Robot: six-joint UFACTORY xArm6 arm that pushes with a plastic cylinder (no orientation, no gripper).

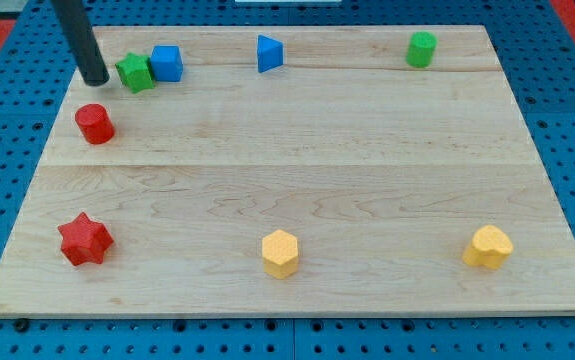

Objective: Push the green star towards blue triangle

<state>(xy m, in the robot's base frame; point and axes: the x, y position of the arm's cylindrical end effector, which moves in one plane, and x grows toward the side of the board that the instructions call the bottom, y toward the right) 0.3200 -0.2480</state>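
Green star-shaped block [135,73] is sitting near the view's top left corner of the pale wooden worktop [297,170], touching or almost touching the blue cube [167,63] on its right. My tip [95,78], the bare rod end serving as end effector with nothing to open or hold, is resting just left of the star, seemingly placed for a rightward shove. Blue triangular block [269,53] is lying farther right along the top edge, so the cube is probably going to ride along. Red cylinder [95,123] is standing just below my tip, apart from it.
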